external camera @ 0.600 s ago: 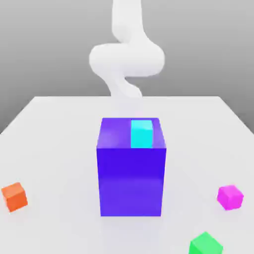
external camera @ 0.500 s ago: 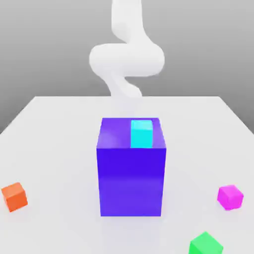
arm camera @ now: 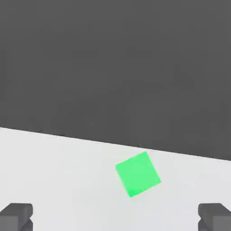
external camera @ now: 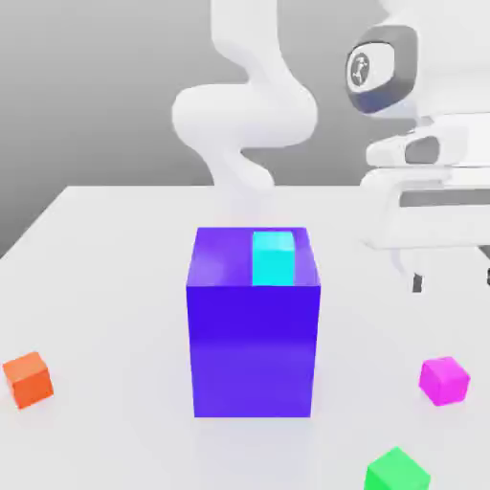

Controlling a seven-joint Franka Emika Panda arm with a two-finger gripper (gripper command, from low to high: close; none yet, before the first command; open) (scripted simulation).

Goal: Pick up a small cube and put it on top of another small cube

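White table (external camera: 115, 249) carries big purple-blue block (external camera: 254, 345) at centre, to exterior view's left of gripper (external camera: 450, 283). Pink cube (external camera: 444, 380) below gripper. Green cube (external camera: 396, 471) nearer camera, at table edge. Orange cube (external camera: 28, 379) far from gripper, beyond block.

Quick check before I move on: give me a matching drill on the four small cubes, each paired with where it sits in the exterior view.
Things:
1. magenta cube
2. orange cube
3. green cube
4. cyan cube

Places:
A. on the table, far on the exterior view's left
B. on top of the big purple-blue block
C. on the table at the exterior view's right, below the arm
D. nearest the camera, at the lower edge

Pairs: 1-C, 2-A, 3-D, 4-B
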